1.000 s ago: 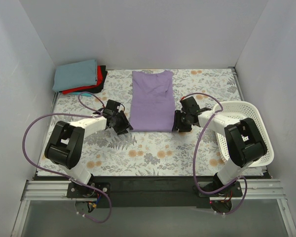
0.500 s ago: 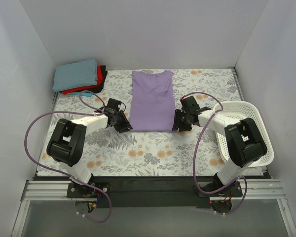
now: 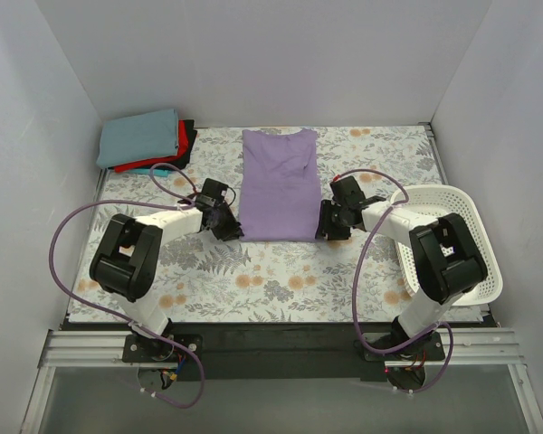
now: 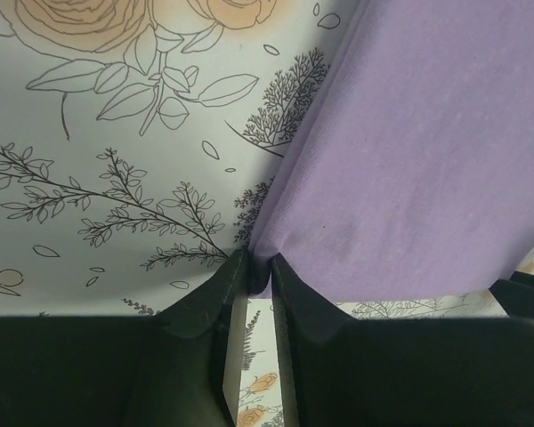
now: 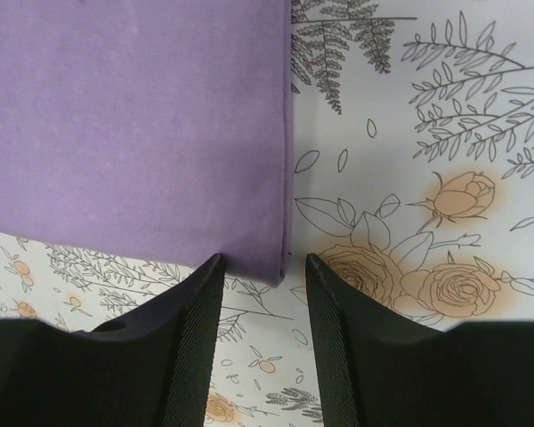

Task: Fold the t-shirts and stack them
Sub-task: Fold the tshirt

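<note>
A lavender-purple t-shirt lies flat, folded into a long strip, in the middle of the floral table. My left gripper is at its near left corner, shut on that corner of the cloth; the corner sits pinched between the fingertips. My right gripper is at the near right corner, open, with the shirt's corner between its spread fingers. A stack of folded t-shirts, grey-blue on top of red, black and teal, lies at the far left corner.
A white plastic mesh basket stands at the right edge of the table, beside the right arm. White walls close in the table on three sides. Purple cables loop from both arms over the table.
My left gripper has moved a little right and forward onto the shirt's near left corner. My right gripper has shifted slightly toward the near right corner.
</note>
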Tool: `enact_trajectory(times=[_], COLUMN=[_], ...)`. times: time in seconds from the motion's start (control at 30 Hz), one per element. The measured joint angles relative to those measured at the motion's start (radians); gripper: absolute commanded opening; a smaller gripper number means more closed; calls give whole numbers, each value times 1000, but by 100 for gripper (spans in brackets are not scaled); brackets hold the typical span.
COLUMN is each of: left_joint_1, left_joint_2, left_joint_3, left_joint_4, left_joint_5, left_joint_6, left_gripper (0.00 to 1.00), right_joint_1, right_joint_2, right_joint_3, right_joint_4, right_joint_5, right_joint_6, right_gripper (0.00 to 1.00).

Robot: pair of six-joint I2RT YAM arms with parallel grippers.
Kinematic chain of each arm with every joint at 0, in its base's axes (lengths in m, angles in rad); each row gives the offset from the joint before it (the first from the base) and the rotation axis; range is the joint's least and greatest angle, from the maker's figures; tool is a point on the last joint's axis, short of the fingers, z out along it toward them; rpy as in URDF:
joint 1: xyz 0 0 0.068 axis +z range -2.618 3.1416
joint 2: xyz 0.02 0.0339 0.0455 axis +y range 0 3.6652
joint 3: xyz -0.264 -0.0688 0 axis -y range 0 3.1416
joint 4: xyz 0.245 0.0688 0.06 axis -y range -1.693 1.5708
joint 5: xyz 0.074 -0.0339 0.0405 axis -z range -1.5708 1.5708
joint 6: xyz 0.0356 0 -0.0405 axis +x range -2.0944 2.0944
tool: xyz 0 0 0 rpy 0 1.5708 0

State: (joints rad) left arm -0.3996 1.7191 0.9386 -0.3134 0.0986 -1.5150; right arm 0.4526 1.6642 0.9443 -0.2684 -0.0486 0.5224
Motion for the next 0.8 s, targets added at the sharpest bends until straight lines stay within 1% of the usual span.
enact_trajectory(times=[0.07, 0.2, 0.3, 0.33, 0.4, 0.43, 0.47, 0.5, 0.67, 0.8], left_joint_1=[-4, -13, -18, -20, -23, -24, -24, -24, -29, -49], left_joint_2=[4, 9, 10, 11, 11, 11, 11, 11, -3, -61], left_joint_3=[5, 11, 11, 12, 12, 12, 12, 12, 9, -34], left_joint_4=[-2, 0, 0, 0, -1, -1, -2, -3, -29, -72], left_joint_5=[-3, -6, -10, -10, -11, -11, -11, -11, -12, -8], left_joint_6=[0, 0, 0, 0, 1, 1, 1, 2, 11, 19], left_gripper=[14, 11, 9, 7, 2, 0, 0, 0, 0, 0], right_joint_1=[0, 0, 0, 0, 0, 0, 0, 0, 2, 16], right_joint_2=[10, 13, 13, 13, 16, 18, 20, 20, 10, -76], right_joint_3=[0, -3, -8, -9, -10, -10, -10, -10, -19, -98], right_joint_4=[11, 23, 35, 37, 38, 39, 40, 40, 40, 37], right_joint_5=[-2, -3, -3, -3, -3, -3, -3, -3, -8, -23], right_joint_6=[3, 6, 9, 9, 9, 10, 9, 9, 0, -4], right_gripper=[45, 42, 34, 26, 17, 8, 4, 1, 1, 1])
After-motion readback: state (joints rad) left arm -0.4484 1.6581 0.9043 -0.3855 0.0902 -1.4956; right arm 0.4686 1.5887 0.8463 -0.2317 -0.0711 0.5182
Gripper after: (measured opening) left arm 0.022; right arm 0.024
